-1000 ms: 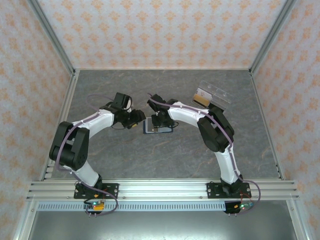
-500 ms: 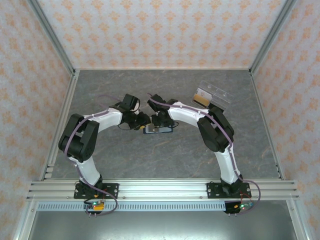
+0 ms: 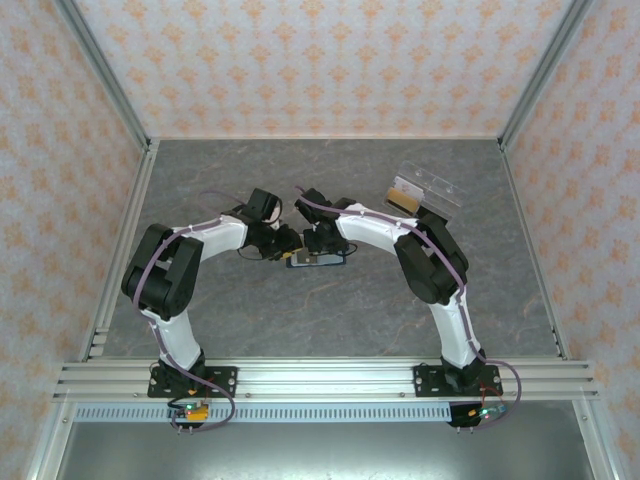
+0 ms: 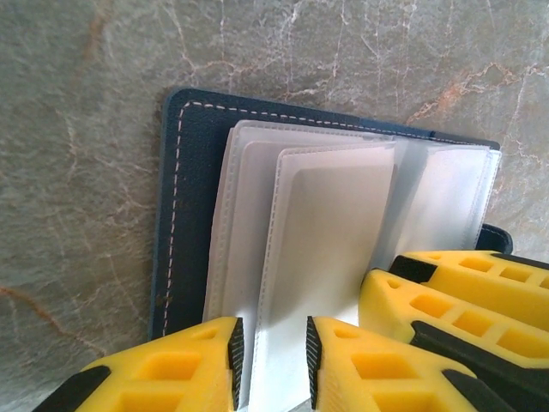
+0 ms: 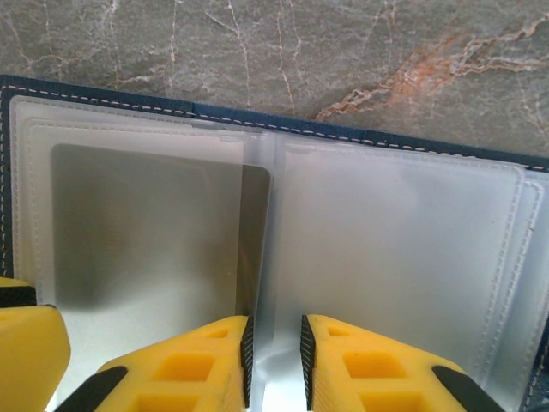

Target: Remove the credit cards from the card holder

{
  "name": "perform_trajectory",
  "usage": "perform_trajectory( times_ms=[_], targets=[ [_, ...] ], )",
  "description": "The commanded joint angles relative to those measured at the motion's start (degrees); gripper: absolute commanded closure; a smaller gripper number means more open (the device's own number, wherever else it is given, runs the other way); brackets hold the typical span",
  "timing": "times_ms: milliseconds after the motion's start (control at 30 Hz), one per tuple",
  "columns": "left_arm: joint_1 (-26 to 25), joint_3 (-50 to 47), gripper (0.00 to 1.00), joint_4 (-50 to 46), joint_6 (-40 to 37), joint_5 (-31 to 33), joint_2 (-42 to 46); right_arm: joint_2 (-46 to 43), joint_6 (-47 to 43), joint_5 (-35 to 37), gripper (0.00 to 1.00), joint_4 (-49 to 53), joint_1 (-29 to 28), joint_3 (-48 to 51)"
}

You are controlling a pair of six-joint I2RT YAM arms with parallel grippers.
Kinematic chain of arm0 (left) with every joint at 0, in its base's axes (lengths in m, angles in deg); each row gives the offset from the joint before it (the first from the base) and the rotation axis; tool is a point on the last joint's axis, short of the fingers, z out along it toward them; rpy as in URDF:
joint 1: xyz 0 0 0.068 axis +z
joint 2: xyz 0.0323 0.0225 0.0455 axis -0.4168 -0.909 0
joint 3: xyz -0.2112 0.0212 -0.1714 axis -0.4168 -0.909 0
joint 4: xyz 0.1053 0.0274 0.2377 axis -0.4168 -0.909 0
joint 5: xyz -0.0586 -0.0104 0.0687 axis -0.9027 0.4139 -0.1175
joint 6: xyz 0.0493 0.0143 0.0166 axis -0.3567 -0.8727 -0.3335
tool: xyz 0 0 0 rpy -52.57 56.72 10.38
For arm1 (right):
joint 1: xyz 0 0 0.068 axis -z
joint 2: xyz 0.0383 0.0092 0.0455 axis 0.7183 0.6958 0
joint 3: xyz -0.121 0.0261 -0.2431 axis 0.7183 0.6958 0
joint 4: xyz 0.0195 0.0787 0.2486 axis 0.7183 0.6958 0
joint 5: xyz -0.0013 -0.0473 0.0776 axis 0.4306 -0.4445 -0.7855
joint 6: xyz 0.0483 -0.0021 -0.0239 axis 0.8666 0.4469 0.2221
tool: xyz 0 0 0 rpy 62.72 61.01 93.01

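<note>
The card holder [image 3: 318, 260] lies open on the grey table between my two arms. The left wrist view shows its navy cover [image 4: 193, 172] and clear sleeves [image 4: 249, 223]; a pale credit card [image 4: 339, 232] sits inside the raised middle sleeve. My left gripper [image 4: 272, 330] stands over that sleeve's stitched edge with a narrow gap between its pads. In the right wrist view a grey credit card [image 5: 146, 232] fills the left sleeve. My right gripper [image 5: 274, 330] is narrowly open over the sleeve fold [image 5: 262, 257]. Seen from above, the left gripper [image 3: 290, 245] and the right gripper [image 3: 322, 245] meet over the holder.
A clear plastic box [image 3: 425, 190] with a beige item inside stands at the back right of the table. Metal frame posts and patterned walls close in the left, right and far sides. The right gripper's yellow fingers [image 4: 455, 300] crowd the holder's right half.
My left arm has swung right and lowered onto the card holder, and its jaws have narrowed. The right gripper's jaws have narrowed slightly and it has stayed in place.
</note>
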Motion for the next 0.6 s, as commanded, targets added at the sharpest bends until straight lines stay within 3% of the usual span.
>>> perform_trajectory(
  times_ms=[0, 567],
  targets=[
    [-0.2, 1.3, 0.72, 0.7, 0.1, -1.1, -1.0, 2.7, 0.8, 0.8, 0.76, 2.2, 0.2, 1.7],
    [-0.2, 0.8, 0.84, 3.8, 0.0, -4.2, -0.2, -0.9, 2.6, -2.4, 0.76, 0.7, 1.2, 2.8]
  ],
)
